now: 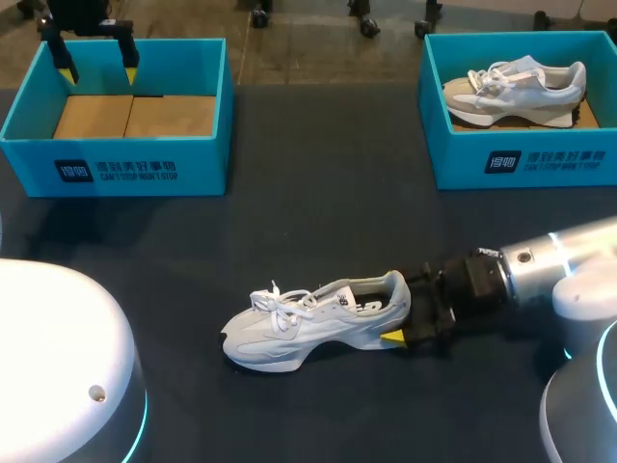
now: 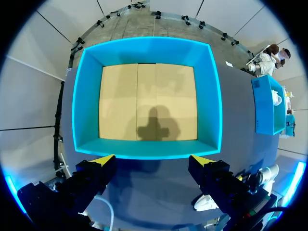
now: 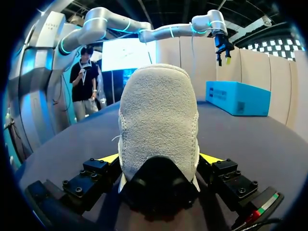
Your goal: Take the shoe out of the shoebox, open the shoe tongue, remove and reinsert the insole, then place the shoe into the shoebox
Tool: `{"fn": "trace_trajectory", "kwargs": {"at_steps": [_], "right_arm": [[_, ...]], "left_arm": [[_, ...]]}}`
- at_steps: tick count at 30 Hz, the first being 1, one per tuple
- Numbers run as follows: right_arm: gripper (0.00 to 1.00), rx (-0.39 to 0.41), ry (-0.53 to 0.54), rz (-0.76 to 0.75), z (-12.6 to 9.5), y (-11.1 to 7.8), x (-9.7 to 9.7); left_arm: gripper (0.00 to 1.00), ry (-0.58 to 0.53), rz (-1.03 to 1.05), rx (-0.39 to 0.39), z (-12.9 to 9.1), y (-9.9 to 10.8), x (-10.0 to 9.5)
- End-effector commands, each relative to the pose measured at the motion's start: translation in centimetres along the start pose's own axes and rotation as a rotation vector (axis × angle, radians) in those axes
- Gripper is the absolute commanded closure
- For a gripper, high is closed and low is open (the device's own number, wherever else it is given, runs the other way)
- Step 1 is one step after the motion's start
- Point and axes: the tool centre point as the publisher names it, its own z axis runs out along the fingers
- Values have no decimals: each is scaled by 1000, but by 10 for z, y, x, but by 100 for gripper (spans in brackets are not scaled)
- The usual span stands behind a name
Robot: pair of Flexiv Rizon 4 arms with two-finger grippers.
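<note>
Centrally, toward 6 o'clock on the dark desk (image 1: pixel 318 222), a pale grey shoe (image 1: pixel 313 323) lies on its sole, toe at 9 o'clock. At its 3 o'clock end the right claw (image 3: pixel 160 159) clamps the heel. At 10 o'clock the left claw (image 2: pixel 153 161) hangs with fingers apart over a blue shoebox (image 1: pixel 116 164), cardboard floor showing. At 2 o'clock a second shoebox (image 1: pixel 521 159) holds another shoe (image 1: pixel 516 89).

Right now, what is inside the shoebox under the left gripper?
The shoebox holds only its tan cardboard floor, crossed by the shadow of the left gripper. From above, no part of the inside is covered.
</note>
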Motion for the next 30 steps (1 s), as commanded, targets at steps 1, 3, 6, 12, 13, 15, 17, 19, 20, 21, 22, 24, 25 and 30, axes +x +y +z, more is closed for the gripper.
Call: {"fn": "trace_trajectory", "kwargs": {"at_steps": [1, 3, 6, 12, 13, 15, 17, 19, 20, 21, 22, 24, 25, 30], "right_arm": [[0, -2, -4, -1, 6, -2, -1], [0, -4, -2, 0, 7, -2, -2], [2, -4, -10, 4, 8, -2, -1], [93, -3, -41, 13, 8, -3, 1], [95, -1, -49, 14, 8, -3, 2], [100, -2, -69, 14, 7, -3, 3], [100, -2, -87, 15, 8, -3, 5], [100, 0, -105, 15, 9, -2, 7], [100, 1, -115, 15, 10, -1, 8], [100, -1, -124, 13, 10, 0, 9], [100, 5, -136, 14, 11, 0, 10], [100, 3, -145, 13, 15, 2, 11], [100, 0, -148, 12, 16, 2, 10], [100, 0, -177, 29, 22, 2, 10]], "left_arm": [[0, -1, 0, -1, 0, 0, 0], [0, -1, 0, -1, 0, 0, 0], [0, -1, 0, -1, 0, 0, 0], [0, -1, 0, -1, 0, 0, 0], [0, -1, 0, -1, 0, 0, 0], [0, -1, 0, -1, 0, 0, 0], [0, -1, 0, -1, 0, 0, 0], [0, -1, 0, -1, 0, 0, 0], [0, -1, 0, -1, 0, 0, 0], [0, -1, 0, -1, 0, 0, 0], [0, -1, 0, -1, 0, 0, 0], [0, -1, 0, -1, 0, 0, 0], [0, -1, 0, -1, 0, 0, 0], [0, -1, 0, -1, 0, 0, 0]]}}
